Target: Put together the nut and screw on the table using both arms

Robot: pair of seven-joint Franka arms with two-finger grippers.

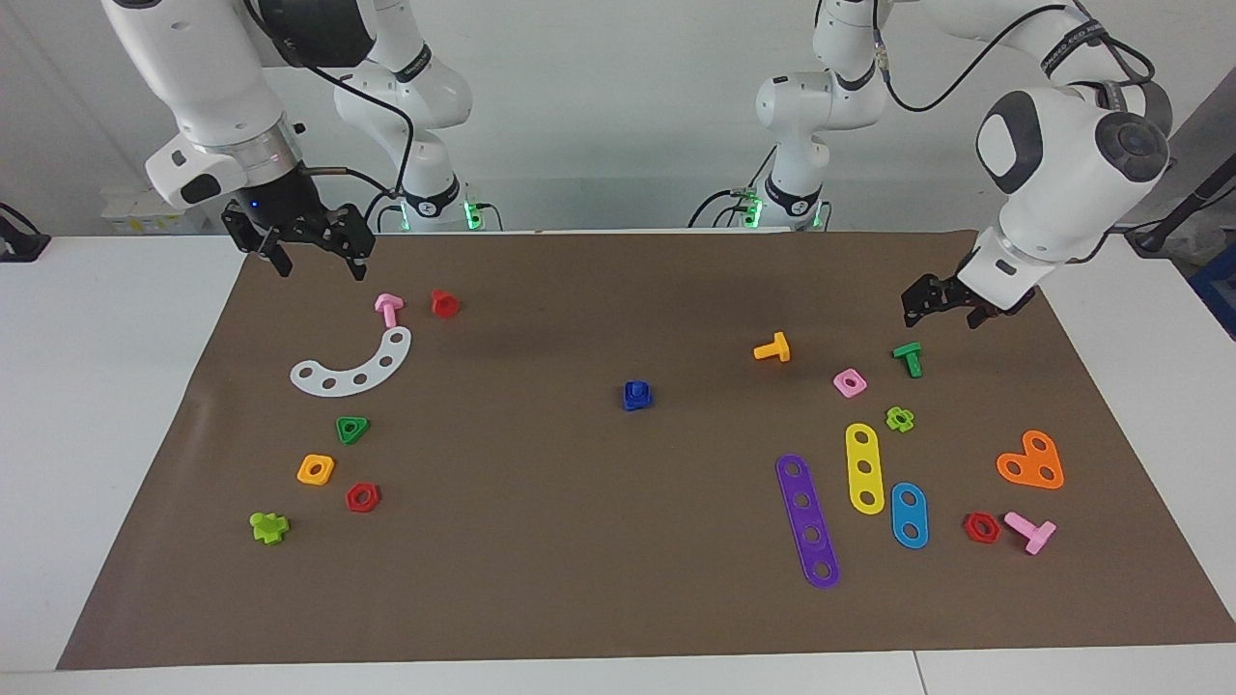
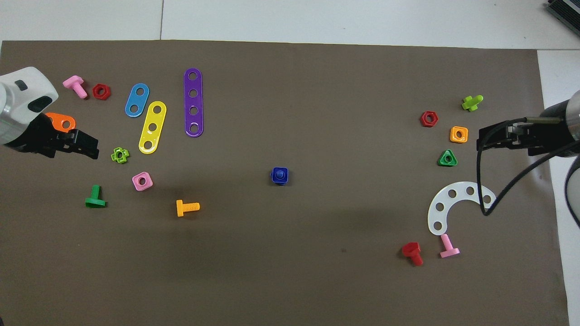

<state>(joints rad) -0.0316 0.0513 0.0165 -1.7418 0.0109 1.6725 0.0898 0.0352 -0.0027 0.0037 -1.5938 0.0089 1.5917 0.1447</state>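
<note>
Already the nut sits on the screw as one small dark blue piece mid-mat on the table, well apart from the orange bolt. Likely light, stiff and slick plastic, it seems best pinched across the nut's flat sides. Left gripper and right gripper both hang released and empty, wide of it.
</note>
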